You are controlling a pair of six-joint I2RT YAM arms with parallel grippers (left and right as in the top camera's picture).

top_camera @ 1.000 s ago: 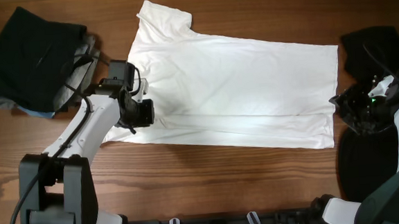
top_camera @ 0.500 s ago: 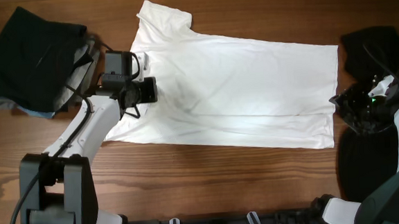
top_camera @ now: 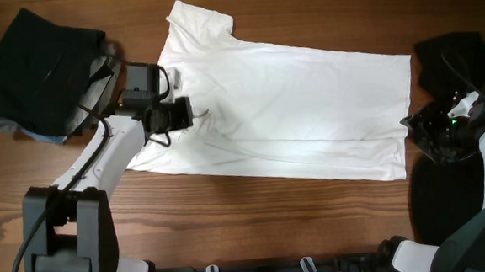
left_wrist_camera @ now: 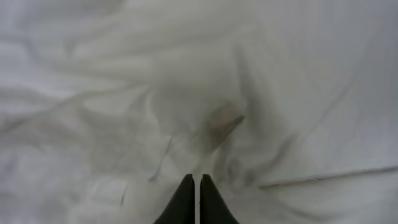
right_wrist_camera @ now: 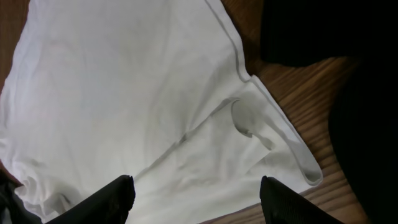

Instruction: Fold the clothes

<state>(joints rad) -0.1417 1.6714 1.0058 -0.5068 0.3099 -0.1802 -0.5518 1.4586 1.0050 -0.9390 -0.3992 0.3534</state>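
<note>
The shirt (top_camera: 291, 108) lies spread flat across the middle of the table (top_camera: 315, 224), collar end at left, hem at right. The left gripper (top_camera: 189, 114) sits on its left part, jaws closed, tips down among bunched folds. The close wrist view is blurred, so whether a fold is pinched cannot be told. The left arm covers part of the shirt's lower left edge. The right gripper (right_wrist_camera: 196, 185) hovers over the hem corner at right, jaws wide apart, holding nothing. A black pile (top_camera: 32, 69) sits at upper left, black cloth (top_camera: 457, 51) at right, partly cut off.
</note>
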